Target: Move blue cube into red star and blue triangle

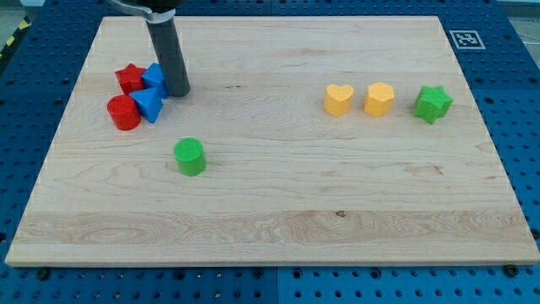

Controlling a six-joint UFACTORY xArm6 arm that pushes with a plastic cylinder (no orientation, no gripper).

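Wooden board (278, 194) | my tip (177, 92) touching blue cube (154, 78)

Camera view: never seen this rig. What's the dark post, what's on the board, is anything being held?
There is just one picture, looking down at an angle on a wooden board that lies on a blue perforated table. Where the camera is mounted is not on record.

The dark post is the end of a robot arm. It has no gripper, only a straight rod, so nothing is held. My tip slides on the board and pushes blocks.

At the view's upper left sits a tight cluster: red star, blue cube, blue triangle and red cylinder. My tip stands just right of the blue cube, at or very near its side.

A green cylinder sits alone below the cluster. At the right, in a row: yellow heart, a second yellow block and green star. A printed marker sits at the board's top right corner.
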